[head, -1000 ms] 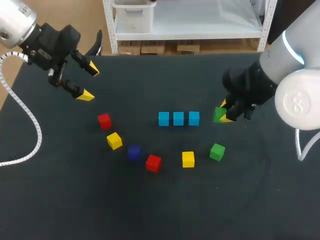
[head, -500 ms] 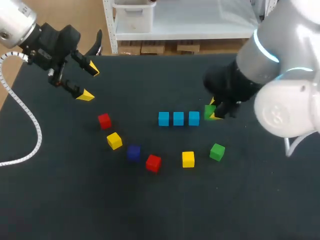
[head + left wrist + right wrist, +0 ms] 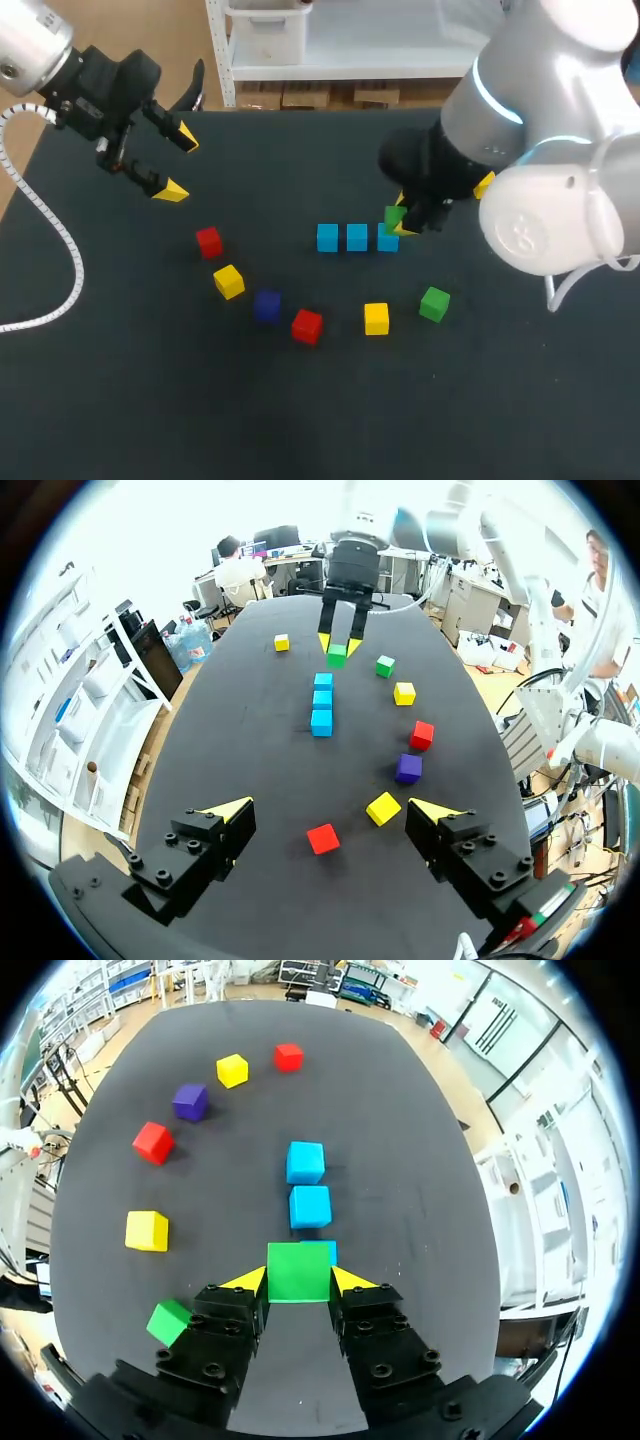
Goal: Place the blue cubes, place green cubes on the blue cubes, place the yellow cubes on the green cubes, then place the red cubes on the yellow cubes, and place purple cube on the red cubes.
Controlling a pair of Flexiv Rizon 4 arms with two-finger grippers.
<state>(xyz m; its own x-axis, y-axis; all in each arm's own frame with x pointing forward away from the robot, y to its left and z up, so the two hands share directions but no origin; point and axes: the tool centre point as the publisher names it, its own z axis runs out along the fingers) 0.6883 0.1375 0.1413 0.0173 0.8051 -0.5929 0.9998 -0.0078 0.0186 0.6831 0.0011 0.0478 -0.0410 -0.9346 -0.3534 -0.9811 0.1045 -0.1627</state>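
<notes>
The thing to steer by is the row of three light blue cubes (image 3: 357, 237). They are small solid blocks set side by side near the middle of the dark matte table (image 3: 520, 420), and the row runs from the robot's left to its right.

The right gripper (image 3: 401, 224) hangs at the row's right end. It has a small solid green cube (image 3: 394, 216) pinched between its two yellow fingertips, one tip against each side face. In the right wrist view this green cube covers most of the end blue cube beneath it. I cannot tell whether it rests on that blue cube or sits just above it.

The other blocks lie apart from one another in an arc on the robot's side of the row:
- A second green cube (image 3: 434, 303) lies off the row's right end.
- A yellow cube (image 3: 376, 318) lies nearly straight in front of the right-end blue cube.
- A red cube (image 3: 307, 325) lies in front of the row's left end.
- A dark purple cube (image 3: 266, 305) and a second yellow cube (image 3: 229, 281) lie further left of that end.
- A second red cube (image 3: 208, 241) lies about level with the row, well to its left.

A third yellow cube (image 3: 282, 642) lies on the row's far side, past its right end. The right arm mostly hides it from above.

The left gripper (image 3: 178, 163) hovers well beyond the row's left end, on the far side. Its fingers are spread wide with nothing between them.
</notes>
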